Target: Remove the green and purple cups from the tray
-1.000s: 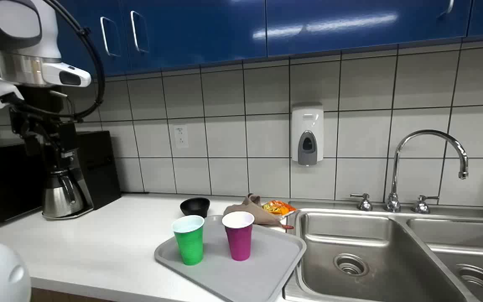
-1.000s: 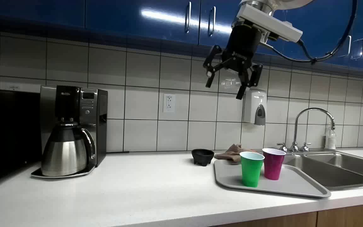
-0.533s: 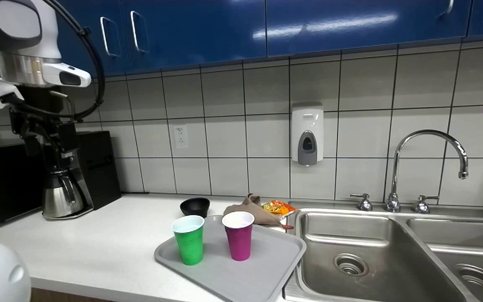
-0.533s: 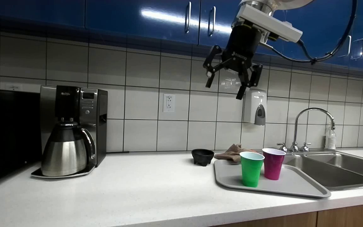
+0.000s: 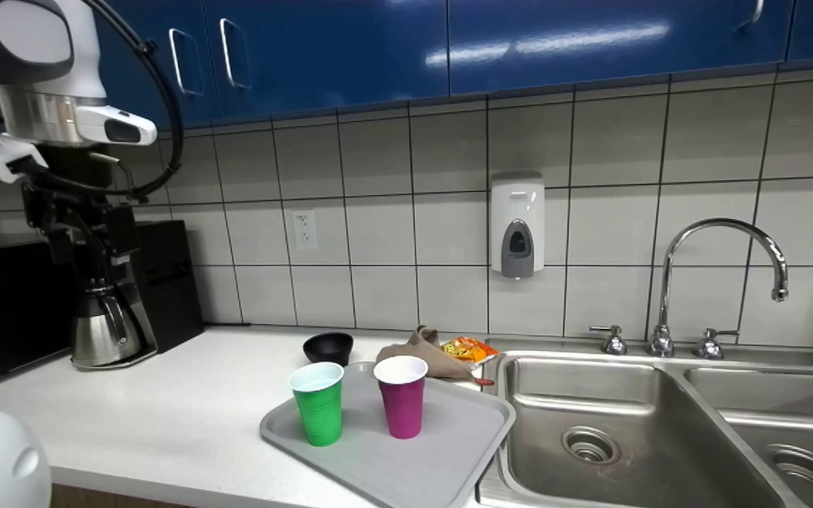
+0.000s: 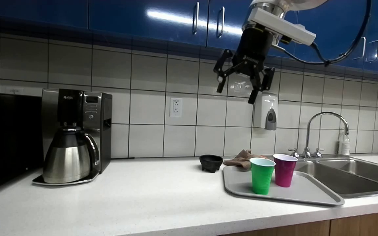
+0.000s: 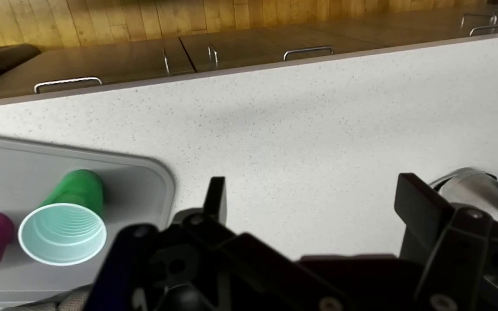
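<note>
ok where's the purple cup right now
The purple cup stands upright on the gray tray, right of the green cup in both exterior views; in the wrist view, the left edge cuts it off.

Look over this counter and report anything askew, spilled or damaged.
The tray sits askew: its sides aren't parallel to the front edge of the counter, and one corner seems to overlap the rim of the sink. The green cup and purple cup stand upright; no spill or damage shows.
</note>
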`<act>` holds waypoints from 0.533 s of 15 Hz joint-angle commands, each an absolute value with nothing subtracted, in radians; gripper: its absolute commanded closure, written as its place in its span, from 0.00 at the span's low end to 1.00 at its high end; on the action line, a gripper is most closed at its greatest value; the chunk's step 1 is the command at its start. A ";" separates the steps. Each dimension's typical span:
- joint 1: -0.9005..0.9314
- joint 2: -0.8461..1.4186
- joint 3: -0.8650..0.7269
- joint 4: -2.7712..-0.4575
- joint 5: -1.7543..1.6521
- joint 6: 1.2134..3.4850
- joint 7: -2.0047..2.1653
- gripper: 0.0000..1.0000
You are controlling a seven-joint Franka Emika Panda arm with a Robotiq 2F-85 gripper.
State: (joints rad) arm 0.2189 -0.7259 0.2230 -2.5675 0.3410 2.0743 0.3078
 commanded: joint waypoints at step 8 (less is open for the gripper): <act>0.148 -0.764 0.207 -2.629 0.200 2.144 0.278 0.00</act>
